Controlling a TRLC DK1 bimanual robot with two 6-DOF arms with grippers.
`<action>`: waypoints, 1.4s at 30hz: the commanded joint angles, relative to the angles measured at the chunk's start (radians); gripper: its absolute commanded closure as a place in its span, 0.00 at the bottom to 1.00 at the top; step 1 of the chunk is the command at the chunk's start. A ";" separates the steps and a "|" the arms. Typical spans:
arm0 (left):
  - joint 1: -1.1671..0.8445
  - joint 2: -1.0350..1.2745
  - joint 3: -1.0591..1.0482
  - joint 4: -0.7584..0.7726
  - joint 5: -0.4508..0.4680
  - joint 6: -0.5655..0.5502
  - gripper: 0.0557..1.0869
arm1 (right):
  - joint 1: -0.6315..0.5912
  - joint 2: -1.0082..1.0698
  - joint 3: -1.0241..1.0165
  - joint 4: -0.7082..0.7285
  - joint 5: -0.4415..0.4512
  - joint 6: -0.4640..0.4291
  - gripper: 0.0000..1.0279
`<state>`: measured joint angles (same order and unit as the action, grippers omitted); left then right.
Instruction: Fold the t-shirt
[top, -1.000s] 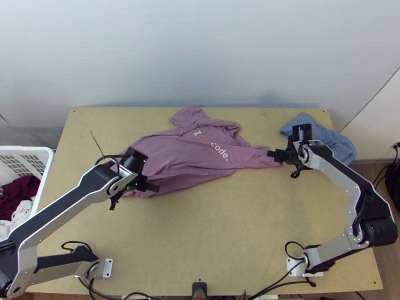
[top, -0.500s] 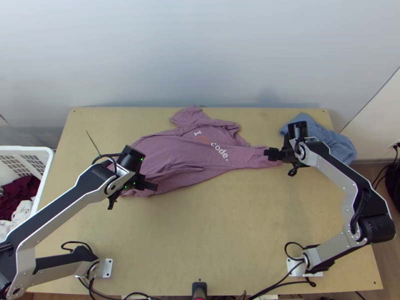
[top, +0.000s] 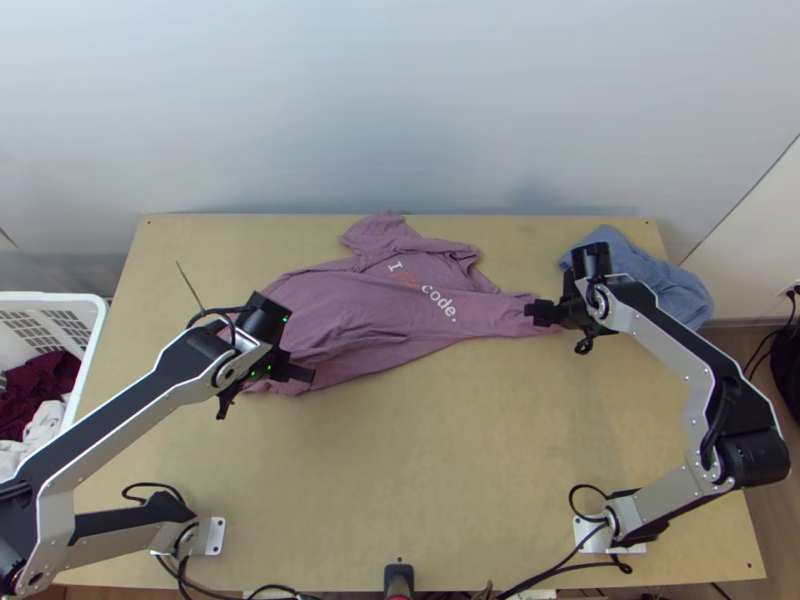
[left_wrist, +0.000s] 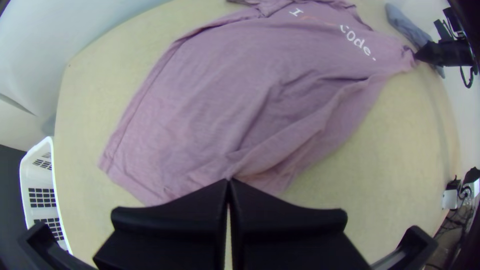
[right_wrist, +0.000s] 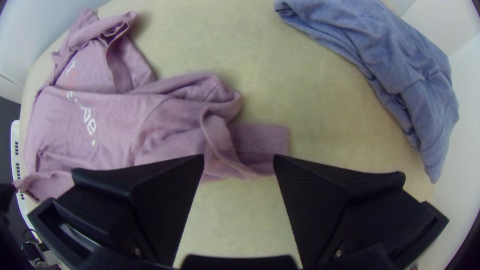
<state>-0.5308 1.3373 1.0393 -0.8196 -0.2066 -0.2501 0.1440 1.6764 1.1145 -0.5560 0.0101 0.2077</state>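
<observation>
1. Across the light wooden table (top: 450, 480), the mauve t-shirt (top: 360, 310) lies wrinkled and partly bunched, its printed chest towards the far side.
2. At the shirt's near edge, the left gripper (top: 312, 376) is clenched on a pinch of its fabric.
3. Over the shirt's right-hand end, the right gripper (top: 530, 309) has its fingers parted, grasping nothing.
4. Near the table's far right corner, a blue cloth (top: 646, 268) lies bunched.
</observation>
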 joint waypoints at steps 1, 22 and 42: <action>-0.005 0.017 0.011 0.005 0.001 0.000 0.96 | 0.008 -0.023 -0.004 -0.025 -0.010 -0.014 0.36; 0.074 -0.013 0.051 -0.001 -0.001 0.000 0.96 | -0.034 0.037 0.025 -0.019 -0.084 -0.079 0.97; 0.292 -0.191 0.421 -0.128 0.012 0.061 0.96 | -0.067 -0.287 0.530 -0.479 -0.130 0.078 0.97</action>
<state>-0.3012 1.1976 1.3739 -0.9360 -0.2024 -0.2230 0.0780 1.4502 1.4517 -0.8871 -0.1143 0.2440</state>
